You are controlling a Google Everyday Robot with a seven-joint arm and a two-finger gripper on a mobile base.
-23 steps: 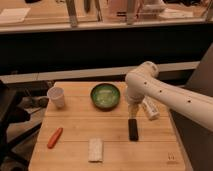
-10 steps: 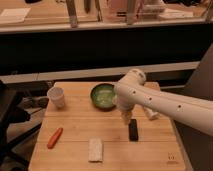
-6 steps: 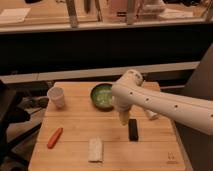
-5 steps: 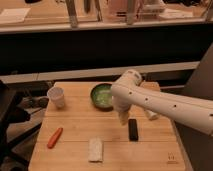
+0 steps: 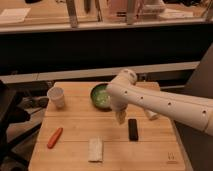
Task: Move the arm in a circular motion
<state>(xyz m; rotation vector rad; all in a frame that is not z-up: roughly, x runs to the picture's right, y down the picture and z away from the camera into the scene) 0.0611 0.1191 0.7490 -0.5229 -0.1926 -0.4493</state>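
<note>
One arm only: glossy white tube-segment robot arm (image 5: 165,102) with small dark dots, entering from the right edge, long axis running right-to-left and rising slightly toward the rounded elbow joint (image 5: 125,80)
Arm position: over the right-centre of the light wooden slatted table (image 5: 75,125), elbow above the table's far half
Gripper: pale tapering gripper (image 5: 120,117) hanging down from the elbow, tip pointing at the table top, between bowl and dark block
Gripper state: finger spread cannot be told; nothing visibly held
Key relation: forearm points down from the elbow, so the tip sits just below and slightly left of the joint; any circle gets traced over the table centre
Nearest object, right: black rectangular block (image 5: 133,128), just beside the tip, lying lengthwise front-to-back
Nearest object, behind-left: dark green round bowl (image 5: 101,96), partly covered by the arm, near the tip
Object behind arm: small white item (image 5: 151,115) peeking out under the forearm, identity unclear
Well apart, left: white paper cup (image 5: 56,97) upright; orange-red carrot-like stick (image 5: 54,137) lying diagonal
Near front: pale beige rectangular sponge-like bar (image 5: 95,149), below-left of the tip
Judgement: sweep seems free of contact if the tip stays above object height; block and bowl look the likeliest to be clipped
</note>
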